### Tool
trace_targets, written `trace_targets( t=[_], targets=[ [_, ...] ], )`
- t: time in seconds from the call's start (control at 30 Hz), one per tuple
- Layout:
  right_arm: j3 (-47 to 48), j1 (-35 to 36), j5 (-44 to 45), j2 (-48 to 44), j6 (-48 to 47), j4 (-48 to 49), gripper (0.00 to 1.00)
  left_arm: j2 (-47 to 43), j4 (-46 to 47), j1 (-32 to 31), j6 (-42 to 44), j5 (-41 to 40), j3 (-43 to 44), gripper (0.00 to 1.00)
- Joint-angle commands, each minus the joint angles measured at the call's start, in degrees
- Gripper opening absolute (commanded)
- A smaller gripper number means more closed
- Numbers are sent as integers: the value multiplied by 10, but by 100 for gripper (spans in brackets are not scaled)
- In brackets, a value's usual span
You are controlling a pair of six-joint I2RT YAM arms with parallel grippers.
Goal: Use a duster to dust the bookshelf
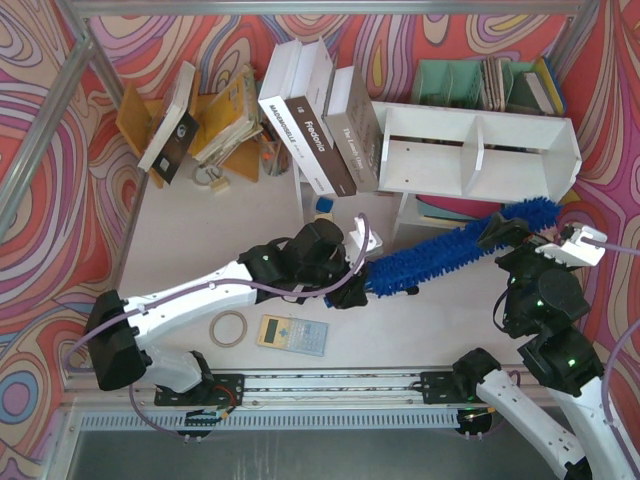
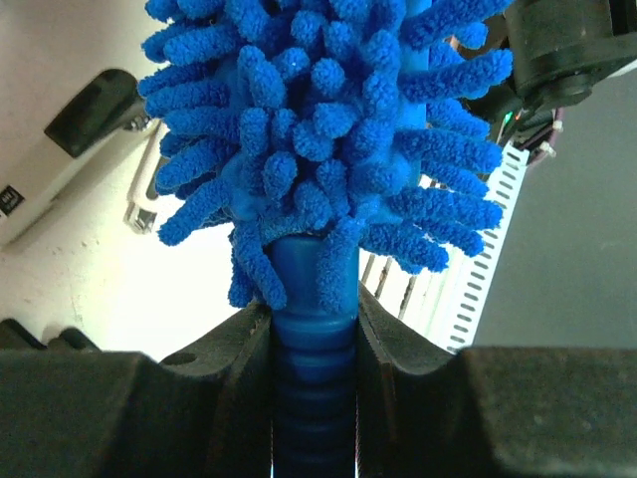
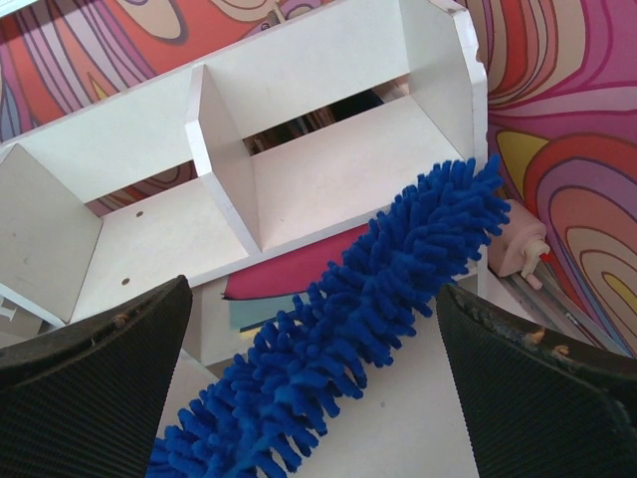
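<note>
Clamping duster (image 2: 328,149) by its handle in left gripper (image 2: 314,329) — best raised to brush bookshelf (image 3: 338,179) ahead lightly, without shoving; right gripper (image 3: 314,388) gaping, empty, astride the fluff.

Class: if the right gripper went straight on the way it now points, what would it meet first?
Probably the duster, which lies across the gap between the open fingers of the right gripper. The bookshelf stands behind it. Depth is hard to judge.
</note>
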Motion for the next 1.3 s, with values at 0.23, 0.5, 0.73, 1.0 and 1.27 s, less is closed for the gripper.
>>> trace_targets(
  t=[0.23, 0.5, 0.73, 1.0, 1.27],
  targets=[
    [11, 1, 14, 2, 20, -8, 99, 5, -40, -44, -28, -31, -47, 0],
    [14, 2, 14, 3, 28, -15, 99, 17, 36, -45, -59, -92, -106, 0],
    [14, 2, 15, 2, 34, -22, 99, 69, 69, -45, -103, -143, -94, 0],
    [10, 2, 17, 1, 32, -24, 99, 75, 124, -51, -173, -236, -119, 0],
    [11, 1, 18, 1, 28, -23, 99, 46, 167, -65, -221, -318, -155, 0]
  ],
)
